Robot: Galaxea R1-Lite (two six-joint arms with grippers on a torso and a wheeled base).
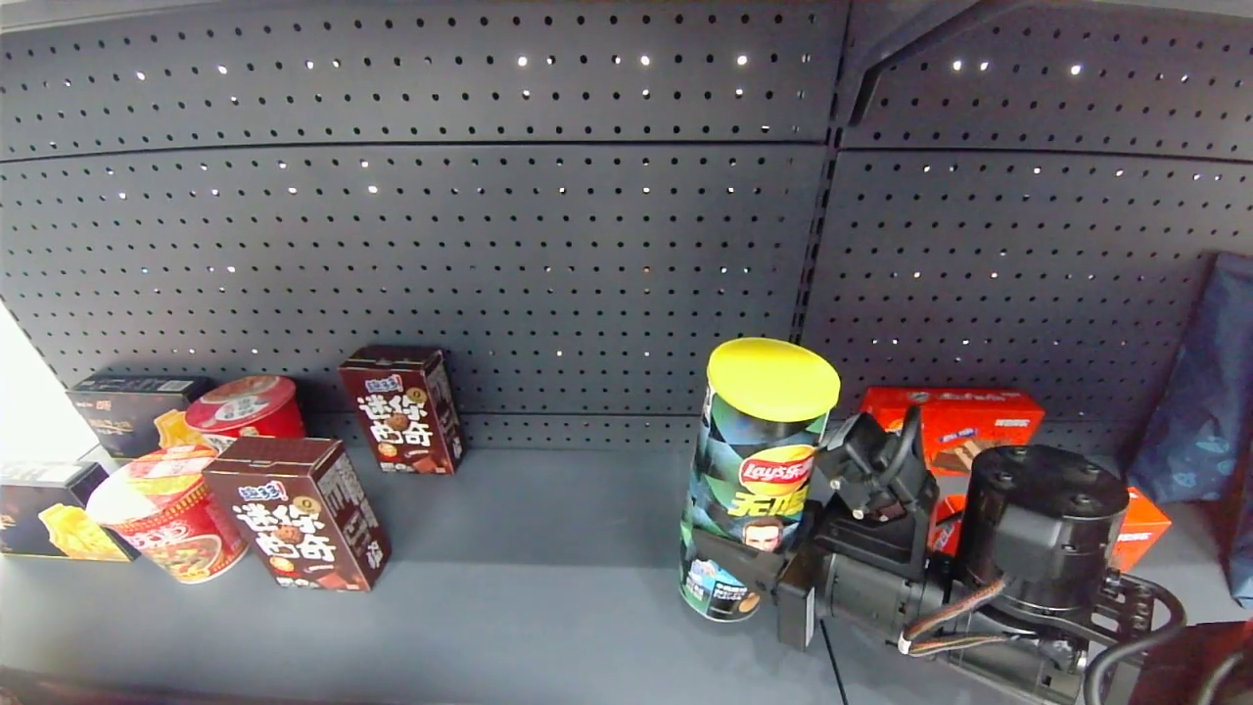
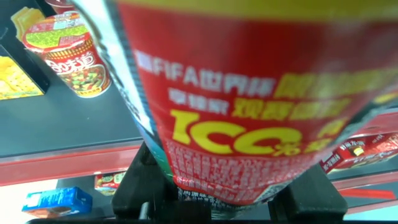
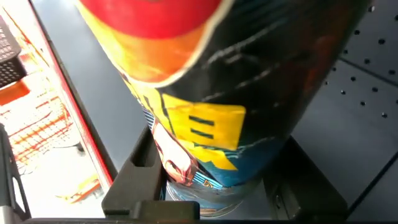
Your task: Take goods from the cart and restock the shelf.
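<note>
The right gripper point(image 1: 783, 524) is clenched around a yellow-lidded chip can point(image 1: 768, 441), upright on the shelf point(image 1: 548, 558); from the left stand cup noodles point(image 1: 171, 519), brown boxes point(image 1: 308, 514), then the can, then orange boxes point(image 1: 954, 421) just behind it; the left gripper point(image 2: 224, 196) clasps a red can point(image 2: 249, 93).

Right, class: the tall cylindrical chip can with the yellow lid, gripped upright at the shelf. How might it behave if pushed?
The tall cylindrical chip can is narrow for its height, so a push near the yellow lid would probably tip it, then it may roll. Its glossy printed wall looks smooth, perhaps slippery in the right gripper.
</note>
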